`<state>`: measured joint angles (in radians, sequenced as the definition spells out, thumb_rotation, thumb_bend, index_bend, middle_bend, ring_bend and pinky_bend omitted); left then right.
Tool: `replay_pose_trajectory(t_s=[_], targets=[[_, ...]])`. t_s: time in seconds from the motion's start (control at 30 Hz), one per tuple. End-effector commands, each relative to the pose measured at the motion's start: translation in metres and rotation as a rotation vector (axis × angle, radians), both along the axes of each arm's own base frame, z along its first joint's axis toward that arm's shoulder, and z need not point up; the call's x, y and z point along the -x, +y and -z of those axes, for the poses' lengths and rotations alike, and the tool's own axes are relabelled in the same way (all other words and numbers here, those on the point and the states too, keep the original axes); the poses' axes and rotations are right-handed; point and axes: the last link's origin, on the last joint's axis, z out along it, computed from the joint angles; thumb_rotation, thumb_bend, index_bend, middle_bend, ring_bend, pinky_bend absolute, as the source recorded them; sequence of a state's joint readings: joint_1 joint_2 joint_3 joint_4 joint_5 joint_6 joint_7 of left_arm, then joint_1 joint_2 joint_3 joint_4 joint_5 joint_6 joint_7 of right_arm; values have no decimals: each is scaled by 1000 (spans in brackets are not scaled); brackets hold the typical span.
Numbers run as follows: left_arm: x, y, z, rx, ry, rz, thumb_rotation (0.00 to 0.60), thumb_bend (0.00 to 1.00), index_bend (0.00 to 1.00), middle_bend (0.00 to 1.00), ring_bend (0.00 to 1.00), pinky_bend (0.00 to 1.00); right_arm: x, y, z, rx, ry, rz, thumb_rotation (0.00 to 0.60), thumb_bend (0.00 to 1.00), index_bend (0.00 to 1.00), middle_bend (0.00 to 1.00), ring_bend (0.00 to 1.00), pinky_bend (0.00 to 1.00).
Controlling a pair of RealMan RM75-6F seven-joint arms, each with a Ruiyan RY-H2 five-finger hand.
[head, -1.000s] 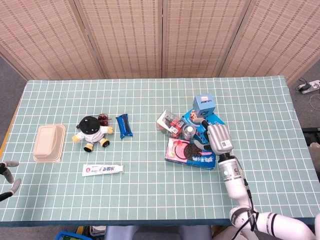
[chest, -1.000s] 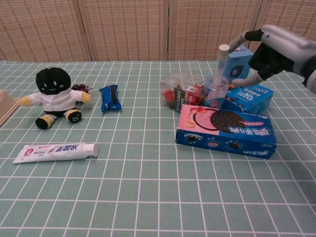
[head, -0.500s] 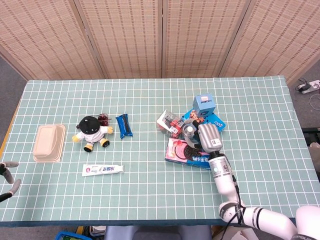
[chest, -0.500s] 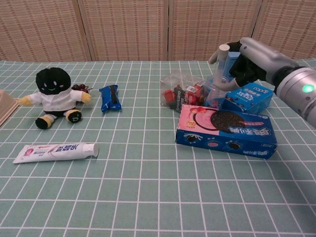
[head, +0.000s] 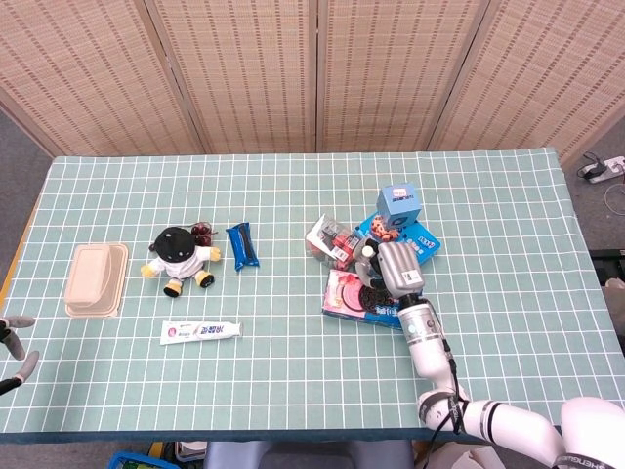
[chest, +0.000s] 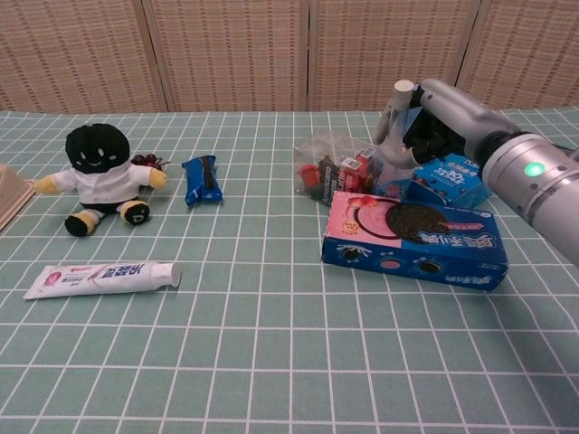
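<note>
So far the right hand (chest: 432, 116) has its fingers curled around the clear plastic bottle with a white cap (chest: 395, 136), which stands upright on the surface (chest: 271, 362) between the clear bag of red snacks (chest: 330, 167) and the blue cookie boxes (chest: 412, 237); lifting appears not yet done. Left hand (head: 15, 342) waits released at the near left edge.

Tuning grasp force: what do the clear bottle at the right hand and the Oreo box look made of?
Clear bottle: looks like thin transparent plastic with a white cap; the things behind it show through. The right hand is closed around it.
Oreo box: looks like printed cardboard, slightly glossy, with sharp folded edges and flat faces.
</note>
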<state>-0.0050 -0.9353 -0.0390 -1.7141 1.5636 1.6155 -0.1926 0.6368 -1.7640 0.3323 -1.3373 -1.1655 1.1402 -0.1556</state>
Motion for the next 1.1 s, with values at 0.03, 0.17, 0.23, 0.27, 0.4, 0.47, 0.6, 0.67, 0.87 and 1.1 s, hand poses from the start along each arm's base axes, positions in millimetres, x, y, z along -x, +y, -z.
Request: replay_pose_trajectory(t_s=[0.03, 0.17, 0.23, 0.27, 0.4, 0.47, 0.6, 0.67, 0.87, 1.1], targets=[[0, 0, 0, 2, -1, 1, 600, 325, 442, 627, 468, 533, 0, -1, 0, 7, 0, 3, 600, 441, 562, 1000, 1000, 1000], [0, 0, 0, 4, -1, 0, 600, 326, 442, 627, 468, 533, 0, -2, -2, 24, 3, 6, 600, 524, 660, 1000, 1000, 1000], [0, 0, 0, 5, -4, 1, 600, 325, 442, 627, 468, 533, -1, -2, -2, 33, 5, 7, 600, 555, 712, 1000, 1000, 1000], [0, 0, 0, 7, -6, 1, 600, 325, 442, 627, 468, 533, -1, -3, -3, 38, 7, 8, 600, 574, 740, 1000, 1000, 1000], [0, 0, 0, 13, -10, 2, 600, 326, 442, 627, 468, 533, 0, -3, -5, 47, 10, 9, 600, 590, 769, 1000, 1000, 1000], [0, 0, 0, 13, -8, 2, 600, 326, 442, 627, 467, 533, -1, -3, -6, 50, 9, 6, 600, 590, 772, 1000, 1000, 1000], [0, 0, 0, 13, -8, 1, 600, 326, 442, 627, 468, 533, -4, -1, -9, 59, 5, -8, 600, 590, 772, 1000, 1000, 1000], [0, 0, 0, 14, -9, 0, 600, 325, 442, 627, 468, 533, -6, 0, -12, 65, 1, -18, 600, 589, 772, 1000, 1000, 1000], [0, 1, 1, 17, -8, -1, 600, 325, 442, 627, 468, 533, -14, 4, -22, 92, -6, -53, 600, 588, 773, 1000, 1000, 1000], [1, 1, 1, 20, -8, -3, 600, 325, 442, 627, 468, 533, -28, 12, -38, 133, -23, -109, 600, 588, 773, 1000, 1000, 1000]])
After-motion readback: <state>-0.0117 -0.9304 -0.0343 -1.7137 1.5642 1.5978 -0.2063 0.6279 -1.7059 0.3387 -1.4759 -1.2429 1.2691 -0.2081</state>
